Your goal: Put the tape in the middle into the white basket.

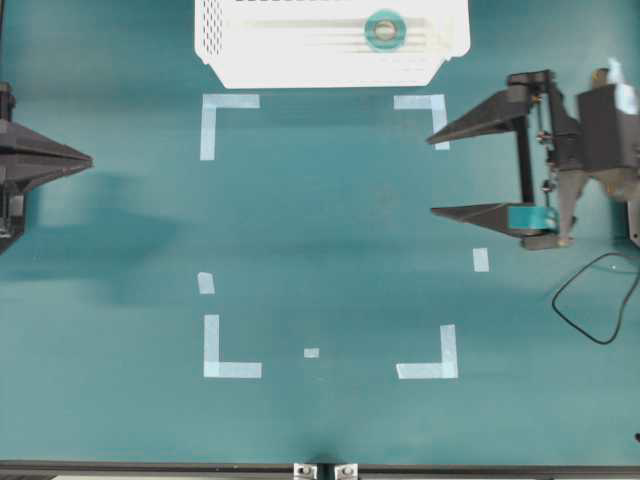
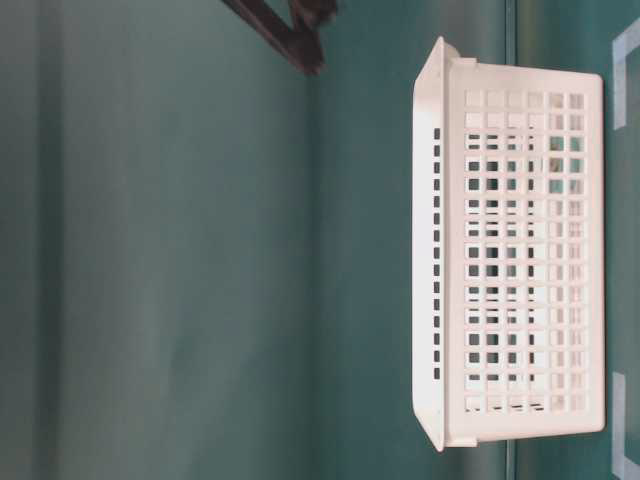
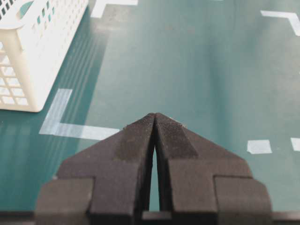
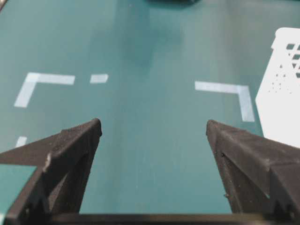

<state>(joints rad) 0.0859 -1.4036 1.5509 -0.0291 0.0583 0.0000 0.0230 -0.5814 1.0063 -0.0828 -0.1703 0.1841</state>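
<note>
Overhead: tape far from right claw

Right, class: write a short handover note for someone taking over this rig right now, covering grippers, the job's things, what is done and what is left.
Left gripper: shut, empty, at the left edge of the table.
Right gripper: wide open, empty, over the right side of the marked area.
Tape: lying inside the white basket at the far edge.
Done: tape is in the basket.
Left: nothing visible, except perhaps parking the right arm.

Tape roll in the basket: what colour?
Teal, with a light core; the tape shows best overhead.
</note>
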